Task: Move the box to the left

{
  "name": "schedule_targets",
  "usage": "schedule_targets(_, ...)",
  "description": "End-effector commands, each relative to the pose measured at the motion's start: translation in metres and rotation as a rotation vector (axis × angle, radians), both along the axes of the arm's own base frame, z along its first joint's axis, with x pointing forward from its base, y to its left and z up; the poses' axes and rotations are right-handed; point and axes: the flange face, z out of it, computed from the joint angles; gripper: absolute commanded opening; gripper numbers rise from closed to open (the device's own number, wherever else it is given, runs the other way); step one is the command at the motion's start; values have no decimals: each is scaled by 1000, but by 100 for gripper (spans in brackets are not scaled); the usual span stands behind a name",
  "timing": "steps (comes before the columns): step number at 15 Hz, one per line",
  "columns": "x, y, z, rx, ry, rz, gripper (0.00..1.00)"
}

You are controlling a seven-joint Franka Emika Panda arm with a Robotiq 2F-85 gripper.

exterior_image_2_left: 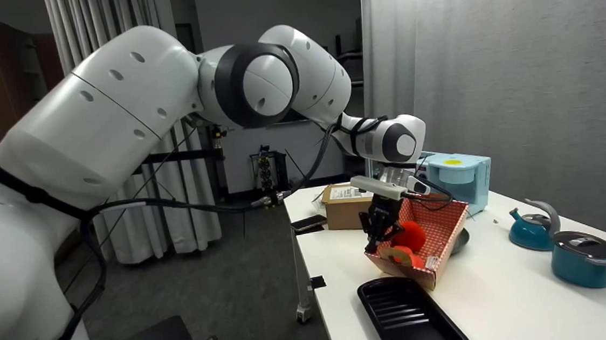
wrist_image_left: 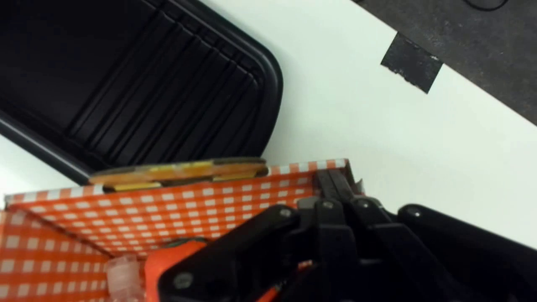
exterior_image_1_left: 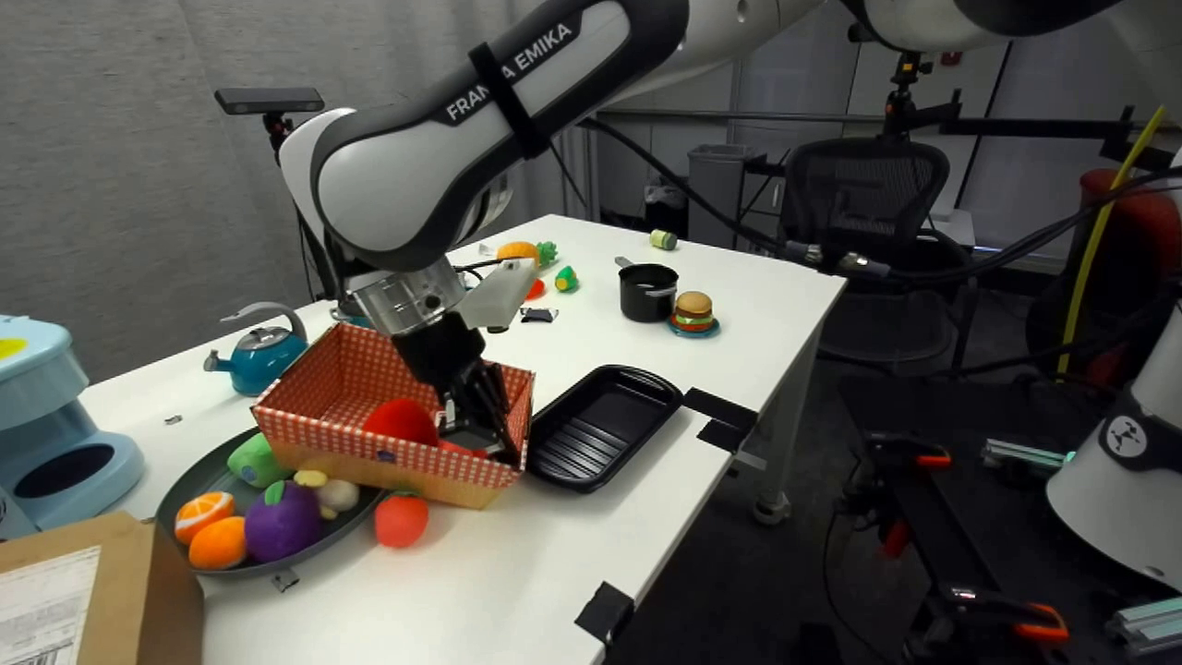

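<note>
The box [exterior_image_1_left: 337, 445] is a red-and-white checked basket tray on the white table, seen in both exterior views [exterior_image_2_left: 442, 226]. It looks tilted, and one end overlaps the round dark plate [exterior_image_1_left: 349, 519]. Red objects [exterior_image_1_left: 402, 420] lie inside it. My gripper [exterior_image_1_left: 494, 445] points down at the box's near corner, beside the black tray. In the wrist view the fingers [wrist_image_left: 334, 180] are together at the corner of the checked box [wrist_image_left: 197, 209], shut on its thin wall. The wall between the fingertips is hidden.
A black ridged tray [exterior_image_1_left: 605, 429] lies beside the box. Toy fruit [exterior_image_1_left: 283, 522] sits on the plate. A red toy fruit [exterior_image_1_left: 402, 520] lies on the table. A teal kettle [exterior_image_1_left: 266, 358], a light-blue toy machine [exterior_image_1_left: 83, 443] and a cardboard carton [exterior_image_1_left: 162, 591] stand nearby.
</note>
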Motion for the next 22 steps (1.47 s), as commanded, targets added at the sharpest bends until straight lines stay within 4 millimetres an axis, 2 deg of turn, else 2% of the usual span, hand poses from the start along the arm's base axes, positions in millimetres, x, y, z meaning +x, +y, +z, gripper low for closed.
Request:
schedule_targets(1, -28, -5, 14, 28, 23, -54, 0)
schedule_targets(8, -54, -24, 24, 11, 33, -91, 0)
schedule_targets(14, -61, -40, 40, -38, -2, -97, 0)
schedule_targets(19, -64, -28, 68, -68, -24, -68, 0)
schedule_targets(20, -66, -23, 75, -70, -26, -54, 26)
schedule_targets(22, -69, -9, 91, -80, -41, -37, 34)
